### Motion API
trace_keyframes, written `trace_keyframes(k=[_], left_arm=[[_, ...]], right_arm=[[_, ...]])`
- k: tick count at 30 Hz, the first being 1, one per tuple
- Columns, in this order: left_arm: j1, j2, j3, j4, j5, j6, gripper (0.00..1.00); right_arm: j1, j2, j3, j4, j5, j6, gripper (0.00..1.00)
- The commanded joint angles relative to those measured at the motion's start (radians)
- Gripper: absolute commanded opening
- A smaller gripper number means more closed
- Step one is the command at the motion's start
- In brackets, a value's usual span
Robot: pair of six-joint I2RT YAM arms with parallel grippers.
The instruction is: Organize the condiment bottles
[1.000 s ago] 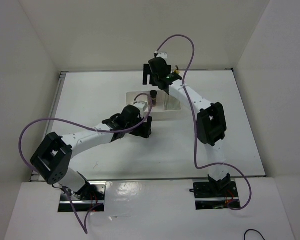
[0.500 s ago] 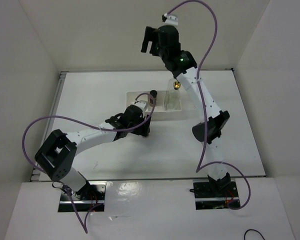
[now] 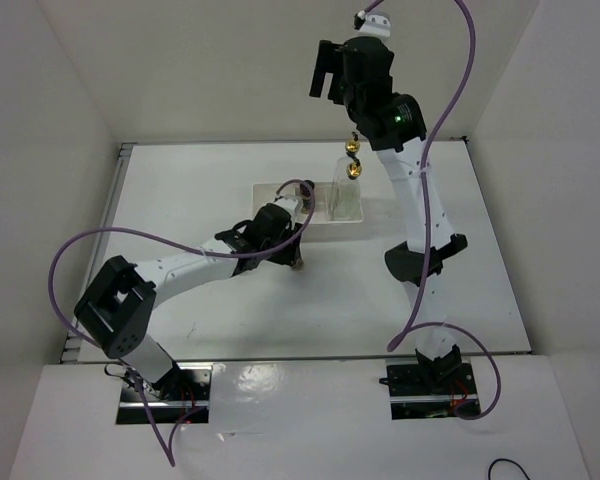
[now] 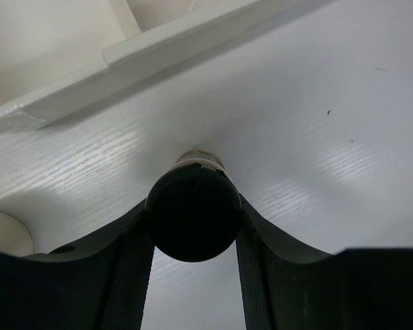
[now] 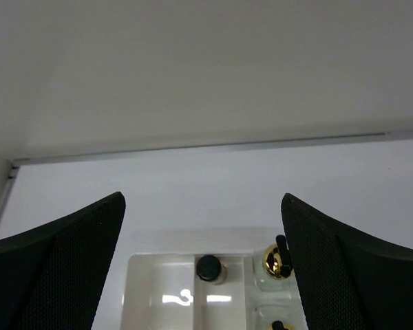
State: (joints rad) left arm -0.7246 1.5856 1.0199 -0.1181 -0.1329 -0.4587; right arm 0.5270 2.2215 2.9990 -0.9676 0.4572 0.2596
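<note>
Shuts the jaws of the left gripper [image 3: 293, 253] tight on the black top of a small jar [image 4: 193, 214], one finger on each side. Holds the jar upright, low over the white table [image 4: 330, 124], just beside the near edge of the tray [image 3: 268, 192]. Cannot tell whether touching the table or not. Spreads the jaws of the right gripper [image 5: 201, 201] wide, with nothing between them. Hangs high up, over the far side of the tray. Looks down on a second jar [image 5: 208, 268] with a black top, standing in the middle part of the tray. Shows two tall bottles [image 3: 346, 198] with gold tops in the right part, near the second jar.
</note>
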Motion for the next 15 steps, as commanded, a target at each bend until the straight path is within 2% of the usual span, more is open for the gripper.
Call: trace_keyframes(k=[1, 5, 11, 14, 15], left_arm=[[-0.004, -0.064, 0.1, -0.018, 0.024, 0.015, 0.13], [-0.004, -0.131, 0.166, -0.051, 0.024, 0.037, 0.11], [-0.004, -0.141, 0.31, -0.106, -0.026, 0.115, 0.11], [-0.004, -0.101, 0.373, -0.106, -0.068, 0.14, 0.12], [-0.004, -0.07, 0.388, -0.106, -0.079, 0.15, 0.12]], right_arm=[[-0.004, -0.083, -0.052, -0.092, 0.029, -0.029, 0.98], [-0.004, -0.175, -0.126, -0.092, 0.05, -0.053, 0.98], [-0.013, -0.342, -0.383, -0.05, 0.064, -0.062, 0.98], [-0.013, -0.492, -0.598, 0.055, 0.064, -0.072, 0.98], [-0.013, -0.541, -0.756, 0.1, 0.064, -0.085, 0.98]])
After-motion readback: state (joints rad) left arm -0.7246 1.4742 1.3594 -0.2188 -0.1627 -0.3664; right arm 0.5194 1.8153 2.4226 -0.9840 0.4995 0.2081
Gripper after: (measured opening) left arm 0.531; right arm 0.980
